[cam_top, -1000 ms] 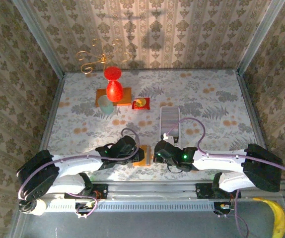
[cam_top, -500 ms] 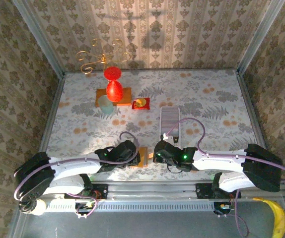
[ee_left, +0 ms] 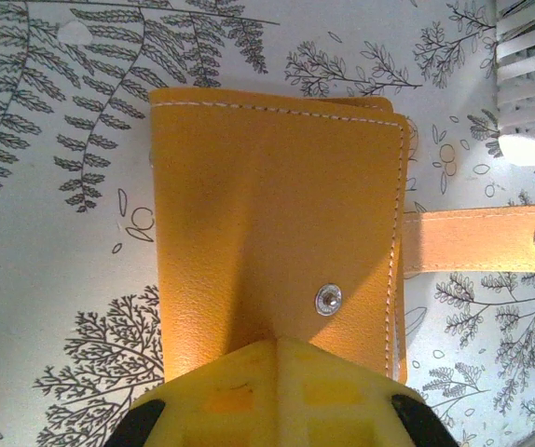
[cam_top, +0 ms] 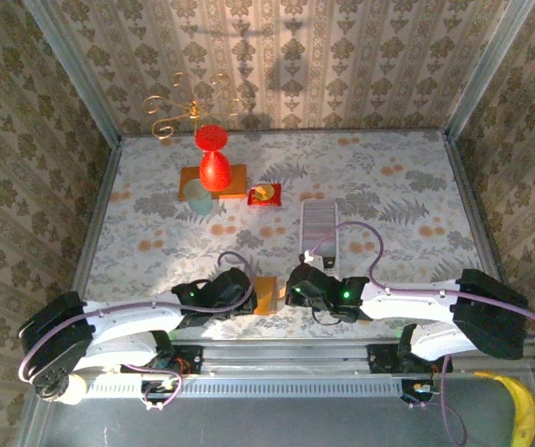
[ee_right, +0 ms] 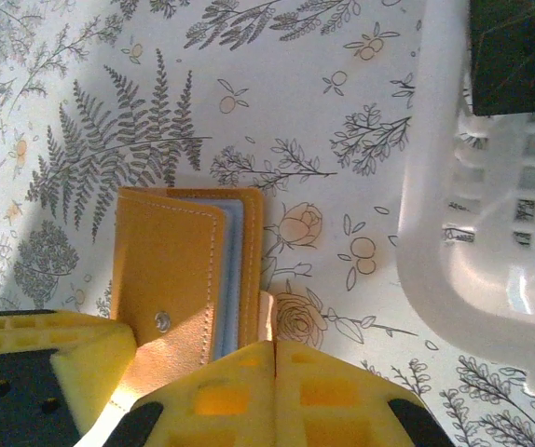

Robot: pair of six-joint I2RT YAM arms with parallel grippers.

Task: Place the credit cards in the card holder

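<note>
From above, the card holder point(cam_top: 267, 294) lies on the tabletop point(cam_top: 389, 186) between the left end effector point(cam_top: 247, 297) and the right end effector point(cam_top: 292, 288). Left wrist: left one shut, empty, tips over its cover point(ee_left: 249, 205). Right wrist: right one shut, empty. Probably light and floppy; pinch the cover's free edge.

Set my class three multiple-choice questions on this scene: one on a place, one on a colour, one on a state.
1. The card holder lies: A in the basket; B on the table, at its near edge; C beside the vase.
2. Its colour: A green; B black; C orange.
3. Its strap is: A snapped shut; B unfastened, lying flat; C torn off.
Answers: B, the top view shows it there; C, both wrist views show orange; B, the strap lies out sideways, snap bare.
</note>
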